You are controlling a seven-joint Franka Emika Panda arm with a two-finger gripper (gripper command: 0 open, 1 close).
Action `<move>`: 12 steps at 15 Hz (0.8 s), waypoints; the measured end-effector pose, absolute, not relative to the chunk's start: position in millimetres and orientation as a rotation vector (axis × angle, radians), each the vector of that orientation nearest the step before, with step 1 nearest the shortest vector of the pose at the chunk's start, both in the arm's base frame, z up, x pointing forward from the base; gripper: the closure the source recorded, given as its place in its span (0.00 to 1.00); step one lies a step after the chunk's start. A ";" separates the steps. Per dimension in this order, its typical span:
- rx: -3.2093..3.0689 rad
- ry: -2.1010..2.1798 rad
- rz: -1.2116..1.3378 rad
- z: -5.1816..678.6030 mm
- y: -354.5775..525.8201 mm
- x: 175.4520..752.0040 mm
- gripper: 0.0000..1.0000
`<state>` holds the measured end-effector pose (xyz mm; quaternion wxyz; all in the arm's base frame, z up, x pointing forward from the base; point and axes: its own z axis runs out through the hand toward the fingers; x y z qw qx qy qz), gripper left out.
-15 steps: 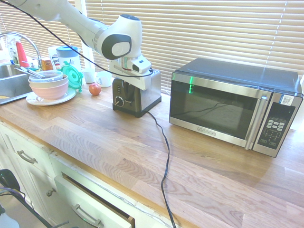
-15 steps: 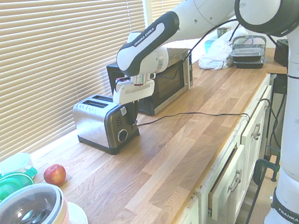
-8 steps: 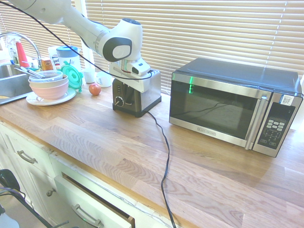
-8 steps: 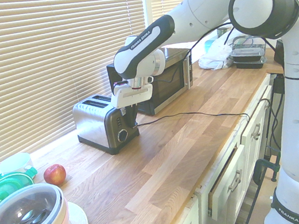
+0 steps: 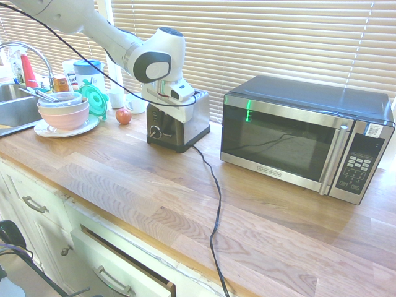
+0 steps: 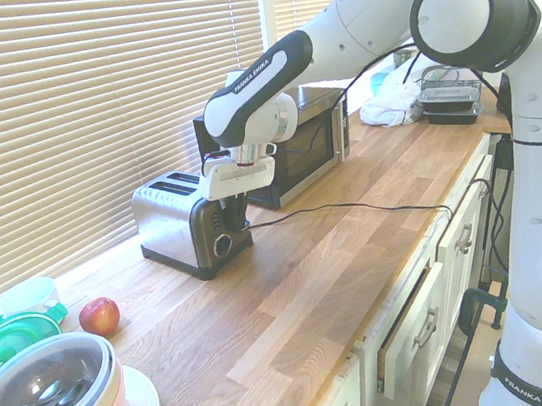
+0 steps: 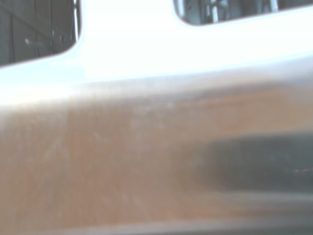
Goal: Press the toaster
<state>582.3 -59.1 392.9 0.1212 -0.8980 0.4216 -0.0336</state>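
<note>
Over by the window blinds, the toaster (image 5: pixel 176 124) sits on the wooden surface (image 5: pixel 260 210), its black knob end facing the room and its black cord (image 5: pixel 213 204) trailing off toward the front edge. Right above that knob end hangs the white arm, pointing steeply down, with the claw (image 6: pixel 232 206) at the toaster's black end where the lever side is; its fingers are pressed together with nothing between them. Whether they actually touch the lever I can't make out. Just beside the toaster stands the steel-and-black microwave (image 5: pixel 303 139). On the toaster's other side lies a red apple (image 6: pixel 99 316), then a stack of bowls (image 5: pixel 63 110) on a plate near the sink (image 5: pixel 12 105). Close up, the wrist view is a blur of brushed metal with the toaster's two dark slots at the top.
</note>
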 end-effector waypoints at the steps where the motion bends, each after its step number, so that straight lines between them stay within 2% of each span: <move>1: -2.611 1.234 -0.137 404.4 -64.4 577.7 1.00; 5: -2.577 1.202 -0.314 465.1 -87.9 523.9 1.00; 7: -2.615 1.148 -0.367 474.6 -74.6 487.6 1.00; 9: -2.668 1.095 -0.373 467.0 -50.1 452.2 1.00; 12: -2.733 1.104 -0.301 408.8 -22.5 411.8 1.00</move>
